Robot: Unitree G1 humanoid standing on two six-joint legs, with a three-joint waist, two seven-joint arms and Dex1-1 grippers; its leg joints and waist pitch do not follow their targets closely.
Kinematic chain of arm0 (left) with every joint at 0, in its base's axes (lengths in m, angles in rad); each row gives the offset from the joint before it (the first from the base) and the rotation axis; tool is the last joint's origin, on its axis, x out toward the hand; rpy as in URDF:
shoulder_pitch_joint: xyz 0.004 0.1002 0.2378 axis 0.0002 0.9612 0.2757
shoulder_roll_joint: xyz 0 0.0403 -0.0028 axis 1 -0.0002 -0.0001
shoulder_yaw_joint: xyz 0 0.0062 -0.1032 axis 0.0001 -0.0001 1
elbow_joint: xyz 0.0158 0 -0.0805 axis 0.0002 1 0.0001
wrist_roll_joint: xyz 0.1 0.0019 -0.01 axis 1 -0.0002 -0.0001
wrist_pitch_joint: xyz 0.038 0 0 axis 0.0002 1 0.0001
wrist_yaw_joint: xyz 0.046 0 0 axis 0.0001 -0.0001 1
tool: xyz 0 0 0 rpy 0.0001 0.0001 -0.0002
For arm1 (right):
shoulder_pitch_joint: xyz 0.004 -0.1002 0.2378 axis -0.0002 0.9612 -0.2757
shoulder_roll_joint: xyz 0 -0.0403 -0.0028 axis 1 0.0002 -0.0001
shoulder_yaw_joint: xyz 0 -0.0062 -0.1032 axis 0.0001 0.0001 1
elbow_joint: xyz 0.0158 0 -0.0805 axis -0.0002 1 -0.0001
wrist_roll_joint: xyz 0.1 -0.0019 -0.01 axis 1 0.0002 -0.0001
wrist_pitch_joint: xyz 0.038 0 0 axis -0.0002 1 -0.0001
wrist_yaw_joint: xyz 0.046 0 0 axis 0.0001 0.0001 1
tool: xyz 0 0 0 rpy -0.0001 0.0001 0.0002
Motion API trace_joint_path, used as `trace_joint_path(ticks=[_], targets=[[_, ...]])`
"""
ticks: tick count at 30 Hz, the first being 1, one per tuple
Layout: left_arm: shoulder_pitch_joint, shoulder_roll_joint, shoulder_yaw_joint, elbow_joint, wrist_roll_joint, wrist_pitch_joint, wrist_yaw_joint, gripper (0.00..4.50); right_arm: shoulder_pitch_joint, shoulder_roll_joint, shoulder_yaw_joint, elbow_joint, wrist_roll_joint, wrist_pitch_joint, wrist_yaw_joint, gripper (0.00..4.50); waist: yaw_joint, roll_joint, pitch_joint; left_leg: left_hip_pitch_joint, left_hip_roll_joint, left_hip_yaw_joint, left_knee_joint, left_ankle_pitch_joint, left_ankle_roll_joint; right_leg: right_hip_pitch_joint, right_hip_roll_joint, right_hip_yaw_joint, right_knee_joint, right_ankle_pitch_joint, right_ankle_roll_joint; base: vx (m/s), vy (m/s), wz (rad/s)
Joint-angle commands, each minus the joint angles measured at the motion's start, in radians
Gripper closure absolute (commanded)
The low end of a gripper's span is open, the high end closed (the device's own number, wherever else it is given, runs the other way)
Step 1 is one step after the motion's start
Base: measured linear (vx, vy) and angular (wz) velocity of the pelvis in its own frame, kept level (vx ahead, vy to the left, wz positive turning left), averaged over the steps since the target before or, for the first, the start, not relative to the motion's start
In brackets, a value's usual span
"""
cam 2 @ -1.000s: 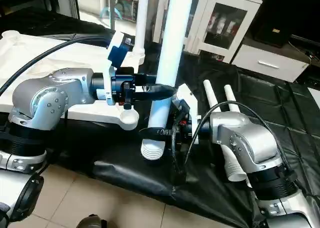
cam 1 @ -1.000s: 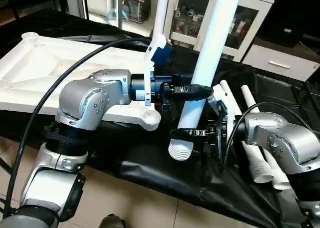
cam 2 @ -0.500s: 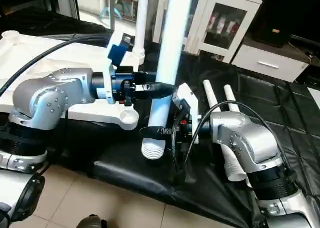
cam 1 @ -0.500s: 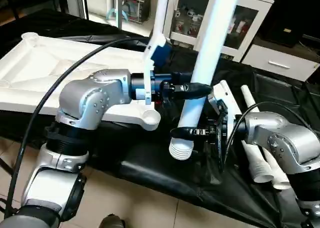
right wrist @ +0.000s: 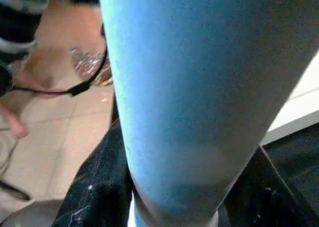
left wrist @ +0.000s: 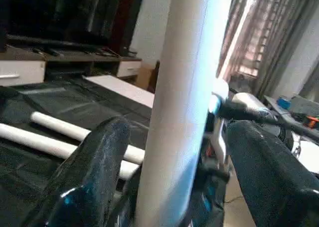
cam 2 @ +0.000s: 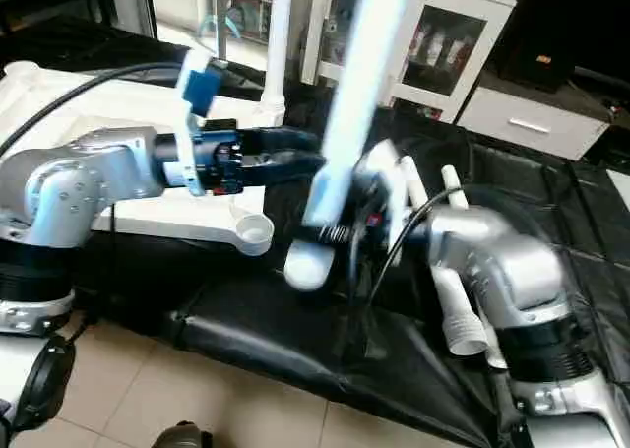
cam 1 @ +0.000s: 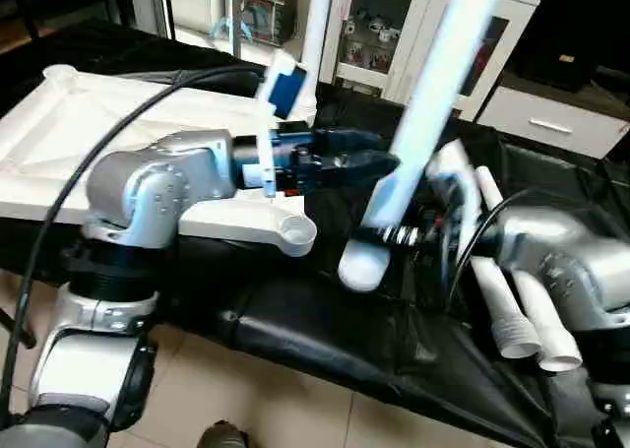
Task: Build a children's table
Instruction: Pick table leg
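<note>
Held leg (cam 1: 423, 123) smeared by motion, upper end cut off at top edge in both eye views. Lower end (cam 1: 363, 267) too blurred to make out ribs. Right gripper (cam 1: 399, 236) blurred, fingers mostly masked by the leg; contact not legible. Wrist view of same arm swamped by leg surface (right wrist: 199, 97), both ends out of frame. Tabletop (cam 1: 89, 143) partly hidden behind left forearm (cam 1: 157, 187), left side cut off at picture's edge. Cabinet (cam 1: 394, 34) contents too small to identify.
</note>
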Motion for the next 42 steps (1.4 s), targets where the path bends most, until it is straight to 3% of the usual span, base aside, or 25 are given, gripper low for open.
trace_joint_path(ticks=[1, 3, 5, 6, 7, 10, 11, 12, 15, 18, 19, 20, 22, 23, 27, 33, 37, 41, 42], targets=[[0.053, 0.039, -0.007, -0.034, 0.082, -0.135, -0.022, 0.64, -0.003, -0.027, -0.086, 0.041, -0.024, -0.034, -0.068, 2.64, 0.000, 0.027, -0.069, 0.047, 0.017, -0.002, -0.091, -0.271, -0.106, 0.030, -0.043, 0.012, -0.077, -0.116, -0.207, 0.000, 0.000, 0.00], [0.088, 0.068, -0.026, -0.048, 0.128, -0.194, -0.037, 0.53, 0.010, -0.028, -0.104, 0.043, -0.037, -0.040, -0.102, 2.64, -0.001, 0.028, -0.071, 0.049, 0.016, 0.000, -0.090, -0.276, -0.111, 0.028, -0.040, 0.011, -0.074, -0.129, -0.200, 0.000, 0.000, 0.00], [0.133, 0.127, -0.104, -0.061, 0.218, -0.267, -0.063, 0.53, 0.030, -0.016, -0.117, 0.039, -0.053, -0.048, -0.138, 2.64, -0.002, 0.031, -0.069, 0.048, 0.017, -0.002, -0.094, -0.282, -0.108, 0.027, -0.041, 0.012, -0.079, -0.153, -0.183, 0.000, 0.000, 0.00], [0.157, 0.167, -0.170, -0.059, 0.290, -0.317, -0.065, 0.53, 0.040, -0.002, -0.123, 0.038, -0.065, -0.052, -0.168, 2.64, -0.006, 0.033, -0.069, 0.051, 0.017, -0.001, -0.094, -0.293, -0.112, 0.023, -0.039, 0.013, -0.076, -0.161, -0.178, 0.000, 0.000, 0.00], [0.179, 0.210, -0.260, -0.036, 0.393, -0.390, -0.049, 0.53, 0.055, 0.017, -0.121, 0.031, -0.079, -0.061, -0.197, 2.64, -0.004, 0.027, -0.069, 0.050, 0.019, -0.003, -0.094, -0.291, -0.106, 0.023, -0.041, 0.012, -0.081, -0.168, -0.169, 0.000, 0.000, 0.00], [0.213, 0.240, -0.388, 0.072, 0.561, -0.529, 0.001, 0.53, 0.087, 0.074, -0.108, 0.013, -0.108, -0.089, -0.276, 2.64, -0.008, 0.031, -0.068, 0.051, 0.019, -0.004, -0.097, -0.310, -0.114, 0.017, -0.042, 0.014, -0.081, -0.200, -0.150, 0.000, 0.000, 0.00], [0.220, 0.219, -0.389, 0.118, 0.568, -0.547, 0.008, 0.53, 0.094, 0.093, -0.102, 0.010, -0.114, -0.097, -0.299, 2.64, -0.010, 0.025, -0.067, 0.049, 0.018, -0.002, -0.097, -0.316, -0.119, 0.013, -0.044, 0.015, -0.082, -0.215, -0.145, 0.000, 0.000, 0.00], [0.218, 0.211, -0.390, 0.139, 0.575, -0.559, 0.016, 0.53, 0.097, 0.100, -0.098, 0.007, -0.117, -0.097, -0.308, 2.64, -0.010, 0.029, -0.072, 0.051, 0.018, -0.004, -0.097, -0.316, -0.129, 0.015, -0.045, 0.014, -0.077, -0.212, -0.150, 0.000, 0.000, 0.00], [0.202, 0.177, -0.395, 0.249, 0.623, -0.633, 0.059, 0.53, 0.109, 0.128, -0.077, -0.010, -0.135, -0.102, -0.345, 2.64, -0.009, 0.024, -0.072, 0.047, 0.018, -0.004, -0.099, -0.301, -0.128, 0.017, -0.044, 0.012, -0.074, -0.168, -0.162, 0.000, 0.000, 0.00], [0.165, 0.148, -0.400, 0.390, 0.680, -0.720, 0.102, 0.53, 0.130, 0.163, -0.070, -0.036, -0.143, -0.118, -0.374, 2.64, -0.013, 0.026, -0.071, 0.049, 0.017, -0.004, -0.098, -0.337, -0.122, 0.013, -0.047, 0.014, -0.080, -0.202, -0.155, 0.000, 0.000, 0.00], [0.154, 0.147, -0.404, 0.418, 0.684, -0.742, 0.102, 0.53, 0.136, 0.171, -0.071, -0.043, -0.143, -0.110, -0.382, 2.64, -0.015, 0.025, -0.072, 0.047, 0.019, -0.007, -0.100, -0.327, -0.121, 0.017, -0.048, 0.014, -0.076, -0.186, -0.157, 0.000, 0.000, 0.00], [0.140, 0.147, -0.403, 0.453, 0.688, -0.773, 0.097, 0.53, 0.146, 0.174, -0.072, -0.055, -0.147, -0.108, -0.387, 2.64, -0.015, 0.031, -0.071, 0.047, 0.018, -0.007, -0.100, -0.319, -0.120, 0.015, -0.047, 0.014, -0.078, -0.180, -0.157, 0.000, 0.000, 0.00], [0.121, 0.144, -0.396, 0.500, 0.692, -0.814, 0.089, 0.53, 0.157, 0.176, -0.076, -0.069, -0.149, -0.106, -0.393, 2.64, -0.015, 0.029, -0.072, 0.047, 0.018, -0.006, -0.099, -0.313, -0.119, 0.015, -0.046, 0.014, -0.076, -0.152, -0.163, 0.000, 0.000, 0.00], [0.118, 0.145, -0.385, 0.505, 0.687, -0.822, 0.083, 0.53, 0.161, 0.174, -0.080, -0.075, -0.145, -0.101, -0.395, 2.64, -0.016, 0.033, -0.072, 0.049, 0.017, -0.005, -0.099, -0.316, -0.120, 0.014, -0.045, 0.014, -0.075, -0.141, -0.166, 0.000, 0.000, 0.00], [0.119, 0.165, -0.340, 0.511, 0.662, -0.820, 0.051, 0.53, 0.184, 0.157, -0.089, -0.095, -0.137, -0.092, -0.395, 2.64, -0.018, 0.032, -0.071, 0.050, 0.019, -0.004, -0.099, -0.325, -0.119, 0.015, -0.046, 0.014, -0.072, -0.134, -0.186, 0.000, 0.000, 0.00], [0.096, 0.210, -0.360, 0.653, 0.722, -0.849, 0.043, 0.53, 0.194, 0.151, -0.075, -0.114, -0.139, -0.084, -0.382, 2.64, -0.021, 0.028, -0.066, 0.051, 0.018, -0.006, -0.103, -0.361, -0.115, 0.012, -0.050, 0.018, -0.082, -0.234, -0.158, 0.000, 0.000, 0.00], [0.089, 0.208, -0.343, 0.690, 0.717, -0.840, 0.012, 0.53, 0.194, 0.151, -0.069, -0.119, -0.138, -0.079, -0.376, 2.64, -0.018, 0.028, -0.066, 0.056, 0.022, -0.006, -0.104, -0.368, -0.118, 0.007, -0.051, 0.016, -0.080, -0.208, -0.181, 0.000, 0.000, 0.00], [0.071, 0.183, -0.332, 0.741, 0.726, -0.875, 0.031, 0.53, 0.188, 0.153, -0.064, -0.117, -0.137, -0.079, -0.376, 2.64, -0.017, 0.027, -0.068, 0.052, 0.021, -0.004, -0.104, -0.346, -0.114, 0.012, -0.052, 0.017, -0.078, -0.180, -0.184, 0.000, 0.000, 0.00], [0.069, 0.180, -0.331, 0.745, 0.725, -0.876, 0.029, 0.71, 0.188, 0.153, -0.063, -0.118, -0.137, -0.079, -0.376, 2.64, -0.017, 0.025, -0.068, 0.053, 0.021, -0.004, -0.103, -0.343, -0.113, 0.012, -0.052, 0.016, -0.078, -0.173, -0.186, 0.000, 0.000, 0.00]])
